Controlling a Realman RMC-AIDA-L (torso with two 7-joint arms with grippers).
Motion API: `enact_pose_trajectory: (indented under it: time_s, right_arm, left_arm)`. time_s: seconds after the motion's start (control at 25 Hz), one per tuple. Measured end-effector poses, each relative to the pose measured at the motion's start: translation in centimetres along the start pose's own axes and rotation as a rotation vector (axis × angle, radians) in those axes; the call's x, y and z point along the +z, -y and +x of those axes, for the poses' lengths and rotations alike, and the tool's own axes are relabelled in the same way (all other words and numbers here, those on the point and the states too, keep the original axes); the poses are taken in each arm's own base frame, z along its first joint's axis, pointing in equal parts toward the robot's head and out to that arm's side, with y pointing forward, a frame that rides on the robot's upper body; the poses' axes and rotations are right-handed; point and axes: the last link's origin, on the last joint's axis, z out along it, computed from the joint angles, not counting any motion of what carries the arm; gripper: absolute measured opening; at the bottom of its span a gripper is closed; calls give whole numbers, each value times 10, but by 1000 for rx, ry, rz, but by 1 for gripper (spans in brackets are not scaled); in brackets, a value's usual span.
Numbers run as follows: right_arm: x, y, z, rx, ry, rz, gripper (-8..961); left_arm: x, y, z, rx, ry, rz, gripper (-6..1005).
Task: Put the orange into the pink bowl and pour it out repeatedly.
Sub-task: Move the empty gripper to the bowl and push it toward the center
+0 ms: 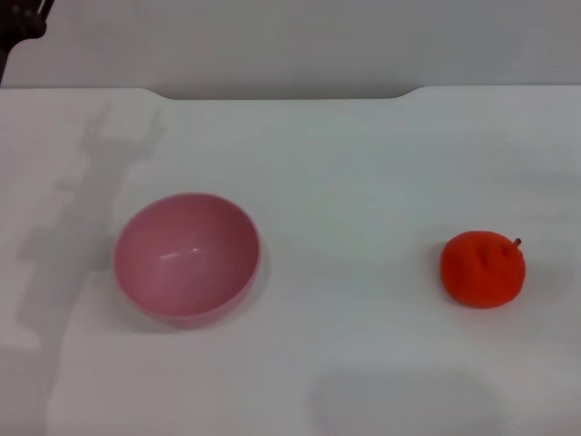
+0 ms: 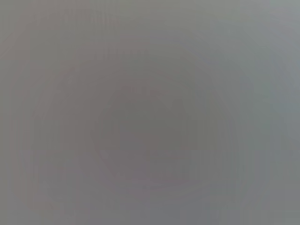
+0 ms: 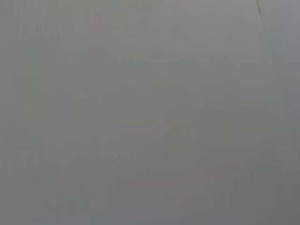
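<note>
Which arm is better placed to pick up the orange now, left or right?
Probably the right. The orange lies on the robot's right side of the table, the pink bowl on its left. Neither gripper is fully in view.

No writing, label, brand mark or number can be read anywhere in the views. The pink bowl [image 1: 187, 258] at about 9 o'clock and the orange [image 1: 483, 269] at about 3 o'clock on the white bench [image 1: 345, 182] are plain, unmarked surfaces.
</note>
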Motion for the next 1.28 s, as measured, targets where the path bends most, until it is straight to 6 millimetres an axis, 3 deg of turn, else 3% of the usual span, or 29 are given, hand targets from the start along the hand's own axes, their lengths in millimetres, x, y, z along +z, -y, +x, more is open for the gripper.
enact_pose_trajectory:
  time_s: [0.52, 0.88, 1.04, 1.12, 1.28]
  right_arm:
    - [2, 0, 1, 1, -10, 0, 633]
    - [2, -1, 2, 62, -18, -3, 633]
    - [2, 0, 5, 104, -38, -2, 633]
    - [3, -1, 5, 105, -41, -6, 633]
    - [4, -2, 5, 106, -41, -13, 633]
  left_arm:
    - [-5, 9, -1, -4, 4, 50, 798]
    - [-4, 11, -1, -98, 4, 54, 798]
    - [0, 15, 2, -260, -12, 44, 797]
    - [12, 25, 12, -486, -16, -48, 797]
    - [40, 31, 34, -716, 57, -288, 797]
